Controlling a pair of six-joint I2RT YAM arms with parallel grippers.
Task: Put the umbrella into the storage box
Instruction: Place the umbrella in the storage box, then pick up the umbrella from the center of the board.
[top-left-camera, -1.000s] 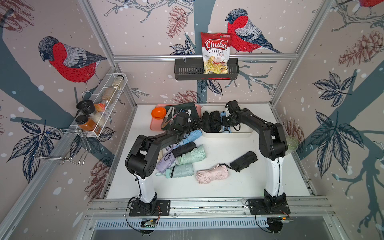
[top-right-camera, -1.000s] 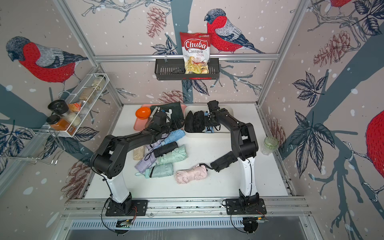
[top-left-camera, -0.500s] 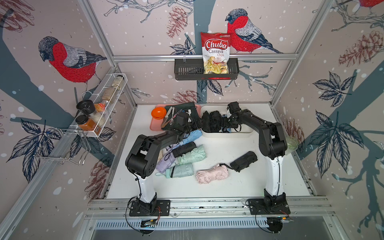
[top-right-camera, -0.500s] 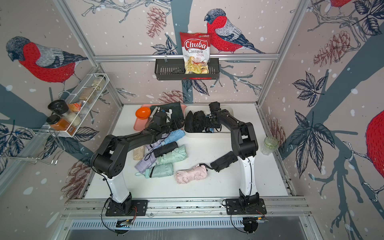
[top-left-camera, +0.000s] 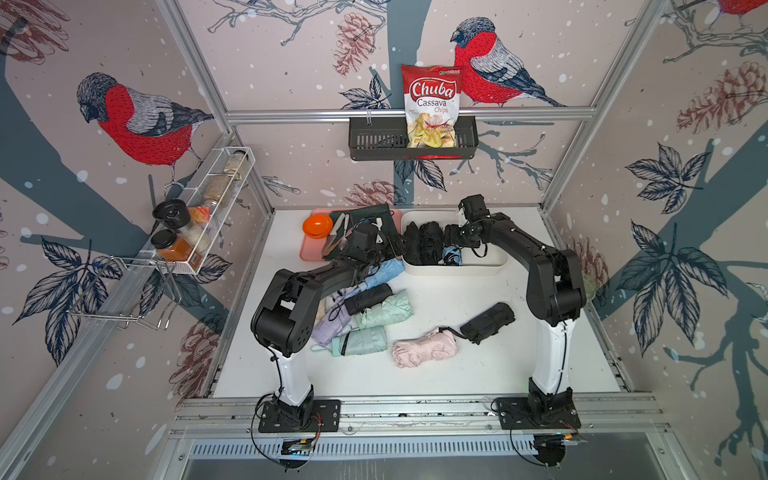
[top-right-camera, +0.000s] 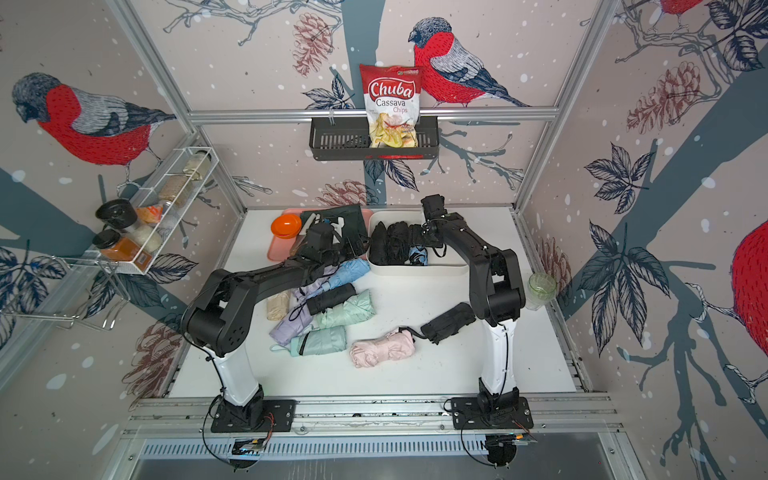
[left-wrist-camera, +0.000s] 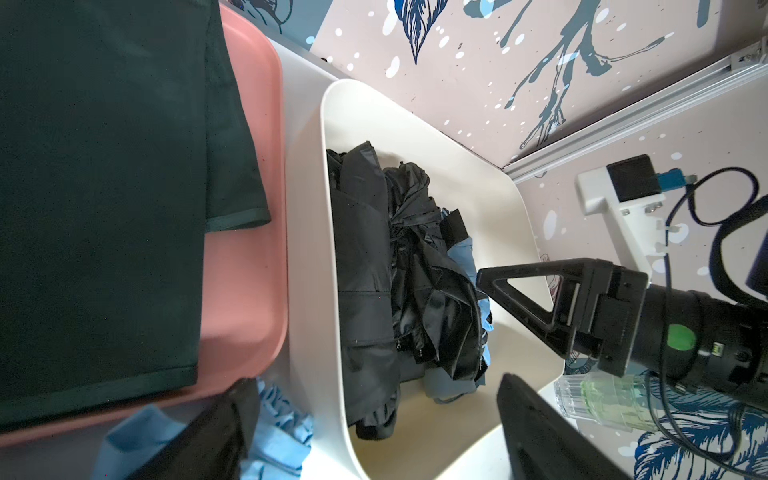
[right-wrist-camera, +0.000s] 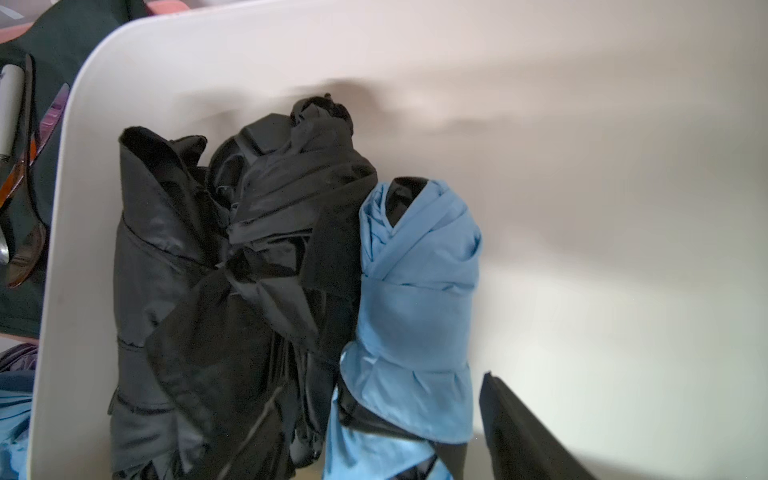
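Observation:
The storage box is a cream tub at the back right of the table. It holds two black folded umbrellas and a blue umbrella, which lies beside them. My right gripper hangs over the box, open, with one finger clear of the blue umbrella; the other finger is hidden. My left gripper is open and hovers by the box's left end, holding nothing. A light blue umbrella lies under the left arm.
Several folded umbrellas lie mid-table: black, mint, lilac, pink and another black. A pink tray with an orange bowl and dark cloth sits left of the box. A glass stands right.
My right gripper's jaws have spread apart and let go of the blue umbrella, which now rests in the box. The left arm has stayed put.

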